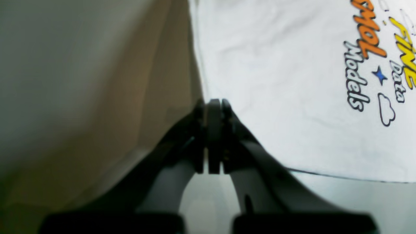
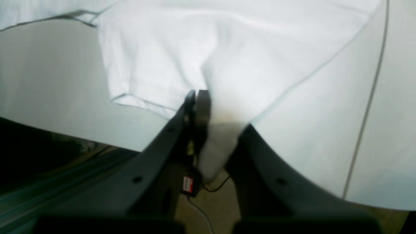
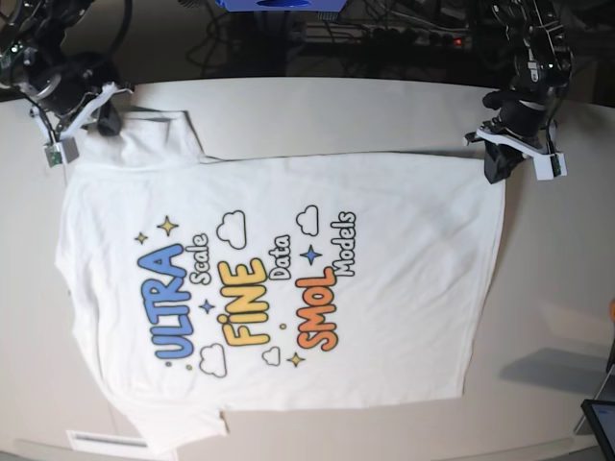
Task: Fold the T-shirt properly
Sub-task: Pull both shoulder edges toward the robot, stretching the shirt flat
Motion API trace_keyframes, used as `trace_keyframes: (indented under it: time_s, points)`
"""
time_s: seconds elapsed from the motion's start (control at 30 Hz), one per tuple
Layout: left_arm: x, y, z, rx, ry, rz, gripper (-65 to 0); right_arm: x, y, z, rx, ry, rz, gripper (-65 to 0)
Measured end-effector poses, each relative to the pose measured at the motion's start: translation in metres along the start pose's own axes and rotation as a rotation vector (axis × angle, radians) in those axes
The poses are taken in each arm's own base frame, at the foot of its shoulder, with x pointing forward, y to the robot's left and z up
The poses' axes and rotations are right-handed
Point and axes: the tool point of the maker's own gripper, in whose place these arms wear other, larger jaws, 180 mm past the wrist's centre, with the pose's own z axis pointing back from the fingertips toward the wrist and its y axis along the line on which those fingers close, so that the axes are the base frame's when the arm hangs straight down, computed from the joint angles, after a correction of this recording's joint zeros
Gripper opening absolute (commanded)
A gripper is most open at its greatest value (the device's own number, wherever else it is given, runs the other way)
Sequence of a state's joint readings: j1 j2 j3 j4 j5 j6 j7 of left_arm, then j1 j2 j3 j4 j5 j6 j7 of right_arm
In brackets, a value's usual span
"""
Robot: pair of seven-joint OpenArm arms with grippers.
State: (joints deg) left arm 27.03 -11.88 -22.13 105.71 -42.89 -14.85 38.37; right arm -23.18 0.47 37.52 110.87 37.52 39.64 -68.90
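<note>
The white T-shirt lies flat and print-up on the white table, neck end to the left in the base view. My right gripper is at the far-left sleeve corner. In the right wrist view it is shut on a bunched fold of the T-shirt, which drapes between the fingers. My left gripper sits at the far-right hem corner. In the left wrist view its jaws are closed right at the T-shirt's edge, with the corner hidden behind the fingers.
Cables and equipment crowd the dark space beyond the table's far edge. A dark device pokes in at the near right. A seam line runs across the tabletop, and floor with a cable shows past the edge.
</note>
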Motion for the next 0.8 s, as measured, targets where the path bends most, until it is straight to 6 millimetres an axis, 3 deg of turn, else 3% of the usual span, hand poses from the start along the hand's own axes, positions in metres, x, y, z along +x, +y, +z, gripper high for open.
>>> trace_keyframes:
  time_s: [0.1,0.37,0.57,0.8]
  points:
    - [0.003,0.002,0.002,0.006,-0.01,0.005,-65.0,0.002,-0.006,0.003,-0.011,0.008,0.021,-64.4]
    - [0.005,0.038,0.017,0.114,0.005,0.044,-65.0,0.028,-0.015,0.006,-0.026,-0.042,0.073,-64.4]
    - [0.022,0.029,0.014,0.094,-0.022,0.037,-65.0,0.047,-0.019,0.005,-0.038,-0.04,0.103,-64.4]
    - [0.026,0.016,0.009,0.07,0.002,0.047,-65.0,0.074,-0.021,0.004,-0.049,-0.067,0.129,-64.4]
